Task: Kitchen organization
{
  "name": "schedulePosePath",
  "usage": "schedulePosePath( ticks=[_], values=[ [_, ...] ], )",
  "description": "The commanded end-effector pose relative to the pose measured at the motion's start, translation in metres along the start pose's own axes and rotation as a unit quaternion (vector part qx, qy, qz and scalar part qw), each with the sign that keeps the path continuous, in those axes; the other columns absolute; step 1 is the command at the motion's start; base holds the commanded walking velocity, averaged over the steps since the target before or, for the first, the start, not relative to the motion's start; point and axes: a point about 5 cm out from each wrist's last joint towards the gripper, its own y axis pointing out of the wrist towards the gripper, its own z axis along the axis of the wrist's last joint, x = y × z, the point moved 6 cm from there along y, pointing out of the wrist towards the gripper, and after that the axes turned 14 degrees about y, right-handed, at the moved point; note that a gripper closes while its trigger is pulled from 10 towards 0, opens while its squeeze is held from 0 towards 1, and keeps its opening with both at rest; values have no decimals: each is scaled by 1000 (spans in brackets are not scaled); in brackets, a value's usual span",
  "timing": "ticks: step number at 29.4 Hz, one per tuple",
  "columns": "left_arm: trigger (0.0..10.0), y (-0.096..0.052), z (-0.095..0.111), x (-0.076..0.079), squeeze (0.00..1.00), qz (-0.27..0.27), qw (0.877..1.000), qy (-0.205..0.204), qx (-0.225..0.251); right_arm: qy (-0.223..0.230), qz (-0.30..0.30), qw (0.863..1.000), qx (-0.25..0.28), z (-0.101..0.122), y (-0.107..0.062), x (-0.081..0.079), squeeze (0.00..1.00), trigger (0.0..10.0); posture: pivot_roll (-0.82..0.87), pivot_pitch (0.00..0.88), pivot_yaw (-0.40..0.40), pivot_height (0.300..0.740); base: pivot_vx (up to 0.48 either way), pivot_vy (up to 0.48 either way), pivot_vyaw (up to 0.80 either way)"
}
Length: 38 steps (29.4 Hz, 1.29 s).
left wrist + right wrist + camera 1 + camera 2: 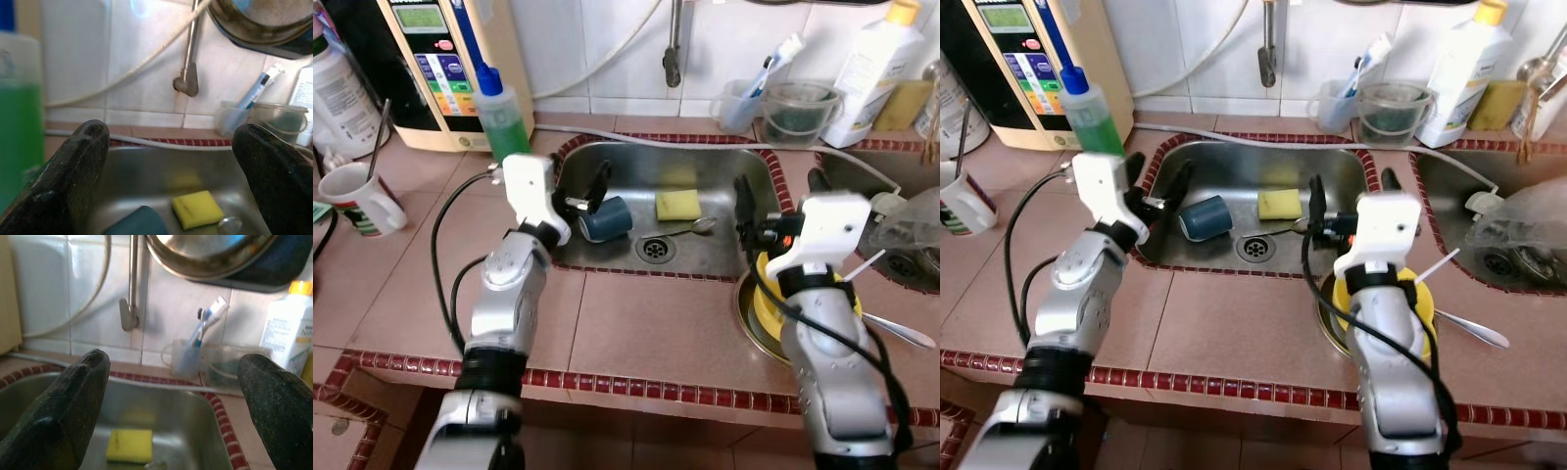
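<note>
Reaching into the steel sink (pixel 607 162), the left end effector (pixel 579 192), fingers apart, should straddle the tipped blue cup (pixel 605 218) squarely before closing, while the right end effector (pixel 773 203) waits open.

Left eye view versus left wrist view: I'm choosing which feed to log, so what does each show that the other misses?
Left eye view alone: the white mug with a spoon on the tiled counter at the robot's left, the yellow bowl under the right arm, and the open right claw at the sink's right rim.

Left wrist view alone: the shiny metal pot bottom hanging above.

Both: the steel sink, yellow sponge, dark blue cup lying on its side, green soap bottle and open left claw.
</note>
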Motion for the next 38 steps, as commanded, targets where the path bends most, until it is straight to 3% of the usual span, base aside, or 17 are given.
schedulePosePath(
  ticks=[1, 7, 10, 14, 23, 28, 38],
  values=[
    [10000, -3, 6, -2, 0, 7, 1000, 21, 7, -3, -2, 1000, 8, -1, -2, 0, 0, 10000, -54, 28, 27, 740, 0, 0, 0],
    [10000, -15, 11, -5, 0, 28, 999, 15, 17, -23, -13, 1000, 16, -6, -4, 9, 0, 10000, -21, 15, -1, 740, 0, 0, 0],
    [10000, -18, 15, 1, 0, 13, 998, 52, 21, -22, -8, 1000, 20, -5, 1, 8, 0, 10000, -7, 10, -12, 740, 0, 0, 0],
    [10000, -20, 14, 3, 0, 8, 999, 46, 15, -24, 1, 1000, 20, -7, 3, 5, 0, 10000, -3, 8, -17, 740, 0, -138, 0],
    [10000, -23, 16, 3, 0, 4, 999, 31, 12, -22, 5, 1000, 20, -10, 2, 2, 0, 10000, -2, 13, -20, 740, 0, -464, 0],
    [10000, -24, 19, 7, 0, -7, 999, 29, 14, -10, 7, 999, 42, 3, 0, 3, 0, 10000, -7, 17, -17, 740, 0, -480, 0],
    [10000, -22, 22, 8, 0, -12, 1000, 19, 15, -14, 6, 999, 45, 5, 0, 6, 0, 10000, -10, 29, -16, 740, 0, -480, 0]
  ],
)
